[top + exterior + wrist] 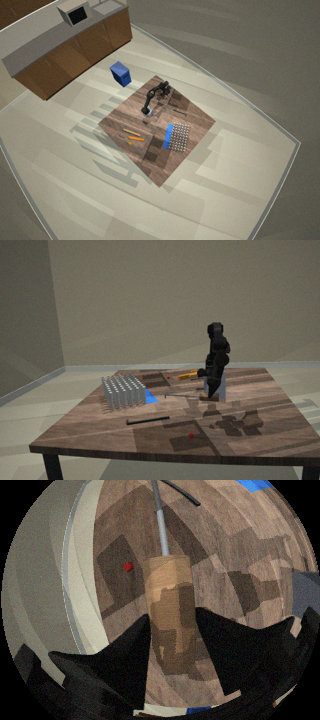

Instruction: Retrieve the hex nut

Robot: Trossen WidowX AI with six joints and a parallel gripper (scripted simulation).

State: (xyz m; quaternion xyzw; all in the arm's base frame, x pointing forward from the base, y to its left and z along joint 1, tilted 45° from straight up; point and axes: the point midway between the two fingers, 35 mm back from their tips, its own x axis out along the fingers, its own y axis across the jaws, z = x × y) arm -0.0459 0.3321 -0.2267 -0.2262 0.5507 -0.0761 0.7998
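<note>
My gripper [168, 94] [210, 396] [172, 615] is shut on the wooden handle [202, 397] [171, 592] of a thin grey hook tool. The tool's rod [182, 395] [163, 535] points toward the spacer side in the exterior view, with a small bent tip [165, 396]. The tool appears held above the table, well away from the field. The standing metal spacers [179, 136] [124, 395] are upright in a dense block. The blue taped strip [167, 136] [151, 397] [255, 484] lies along one side of them. The nut cannot be made out in any view.
A black hooked bar [179, 112] [148, 420] [182, 494] lies between the arm and the spacers' near side. An orange bar [136, 138] [184, 376], a pale stick [131, 132] and a yellow piece [130, 143] lie across the table. A red cube [191, 435] [128, 566] is near one edge.
</note>
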